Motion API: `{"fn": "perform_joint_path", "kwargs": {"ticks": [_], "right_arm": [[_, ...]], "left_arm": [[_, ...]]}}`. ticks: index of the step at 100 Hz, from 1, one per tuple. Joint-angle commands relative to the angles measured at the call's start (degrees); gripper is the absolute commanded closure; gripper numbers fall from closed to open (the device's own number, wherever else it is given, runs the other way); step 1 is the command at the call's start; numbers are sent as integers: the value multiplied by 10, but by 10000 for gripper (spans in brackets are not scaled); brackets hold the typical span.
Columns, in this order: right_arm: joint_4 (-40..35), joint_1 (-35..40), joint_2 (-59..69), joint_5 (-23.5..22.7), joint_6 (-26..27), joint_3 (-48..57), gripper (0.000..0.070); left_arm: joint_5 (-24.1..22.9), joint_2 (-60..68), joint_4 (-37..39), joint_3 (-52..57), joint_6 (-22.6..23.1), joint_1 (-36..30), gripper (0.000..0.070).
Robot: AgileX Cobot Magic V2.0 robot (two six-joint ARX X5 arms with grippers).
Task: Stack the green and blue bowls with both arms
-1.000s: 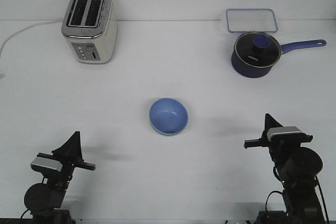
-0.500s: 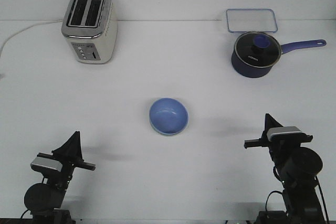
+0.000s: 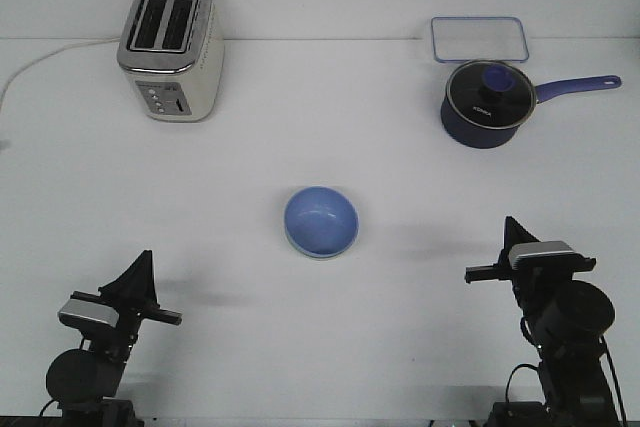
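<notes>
My left hand (image 3: 137, 265) sits low at about 8 o'clock on the desk (image 3: 320, 127), its pointed fingers brought to a tip and grasping nothing; my right hand (image 3: 514, 230) mirrors it at about 4 o'clock, likewise drawn together and empty. Both are parked well back from the middle, which I judge is a resting pose that leaves the work area free. Moving outward, the blue bowl (image 3: 321, 221) stands upright near the centre of the desk, roughly midway between my two hands and apart from both. A pale rim shows along its lower edge, which may be the green bowl (image 3: 300, 249) nested underneath, though I cannot be sure from this view; no separate green bowl appears anywhere else. If that is so, the stack looks already made, and its central spot suits a place either arm could reach. Farther out at 11 o'clock stands a two-slot toaster (image 3: 170, 49), its white cord (image 3: 45, 59) trailing off toward 9 o'clock. At 1 o'clock sits a dark blue saucepan (image 3: 487, 104) with a glass lid (image 3: 489, 86), its handle (image 3: 578, 86) pointing to 3 o'clock, and just behind it a clear rectangular container lid (image 3: 479, 40).
</notes>
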Motion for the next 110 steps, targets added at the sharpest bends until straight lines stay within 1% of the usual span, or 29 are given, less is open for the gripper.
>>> {"fn": "perform_joint_path", "kwargs": {"ticks": [1,19,37,64,82,98,110], "right_arm": [[8,0,-10,0,-2,2,700],[13,0,-68,0,-2,-19,700],[43,0,-159,0,-2,-83,700],[42,0,-291,0,-2,-172,700],[91,-1,-289,0,-2,-216,700],[158,-1,-289,0,-2,-257,700],[187,-1,-289,0,-2,-278,700]], "left_arm": [[1,-1,6,-11,1,1,690],[1,-1,6,-11,1,1,689],[1,-1,6,-11,1,1,690],[1,-1,6,-11,1,1,690],[1,-1,6,-11,1,1,690],[1,-1,2,-11,1,1,689],[1,-1,2,-11,1,1,689]]}}
